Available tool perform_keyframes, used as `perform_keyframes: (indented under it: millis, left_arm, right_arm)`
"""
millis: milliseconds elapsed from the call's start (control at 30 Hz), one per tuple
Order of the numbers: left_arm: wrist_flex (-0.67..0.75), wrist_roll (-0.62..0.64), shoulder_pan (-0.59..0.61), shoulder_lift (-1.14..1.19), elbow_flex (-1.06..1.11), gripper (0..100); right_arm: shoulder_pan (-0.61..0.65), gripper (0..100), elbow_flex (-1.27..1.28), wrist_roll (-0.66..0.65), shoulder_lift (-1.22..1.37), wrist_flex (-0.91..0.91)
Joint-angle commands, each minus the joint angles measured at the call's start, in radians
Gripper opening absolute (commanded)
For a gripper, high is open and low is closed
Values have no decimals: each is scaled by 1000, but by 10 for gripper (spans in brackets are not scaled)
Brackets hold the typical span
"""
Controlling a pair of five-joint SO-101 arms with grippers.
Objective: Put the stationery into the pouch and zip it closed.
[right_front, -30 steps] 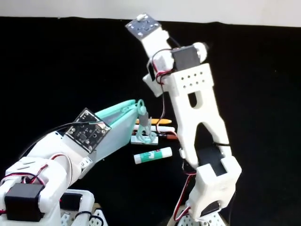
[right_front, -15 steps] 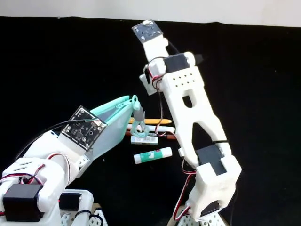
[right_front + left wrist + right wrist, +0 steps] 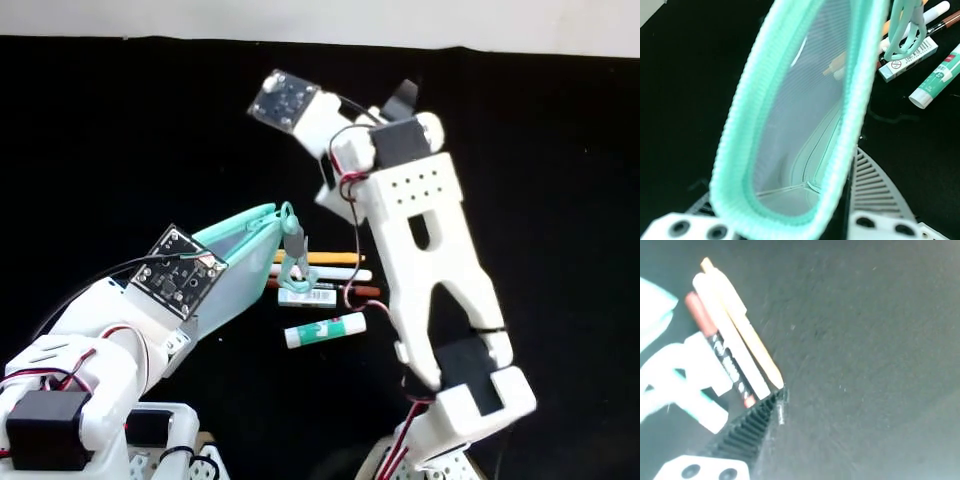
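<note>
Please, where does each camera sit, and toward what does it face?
High view: fixed above the arms' base side, facing down over the black table; both arms show, the left arm holding up the pouch.
Left wrist view: on the left arm, facing into the open pouch; both of its own fingers show.
Right wrist view: on the raised right arm, facing down at the pens; part of the right gripper shows.
Shared: all three see the pens.
</note>
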State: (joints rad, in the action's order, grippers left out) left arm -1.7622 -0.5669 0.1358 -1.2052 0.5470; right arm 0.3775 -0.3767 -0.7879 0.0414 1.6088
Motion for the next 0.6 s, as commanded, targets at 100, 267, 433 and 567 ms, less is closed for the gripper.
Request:
perform_keyframes:
  millis: [100, 267, 433, 567]
  left_arm:
    - [-6, -5, 12, 1, -39, 224]
    - [-6, -3, 12, -1, -39, 224]
    - [-6, -3, 12, -4, -39, 224]
    - [-6, -3, 12, -4, -39, 224]
  right_arm:
    - [51, 637, -2, -87, -97, 104]
    - [147, 637, -2, -83, -94, 104]
    - [202, 637, -2, -81, -93, 108]
    - [232, 637, -2, -81, -96, 111]
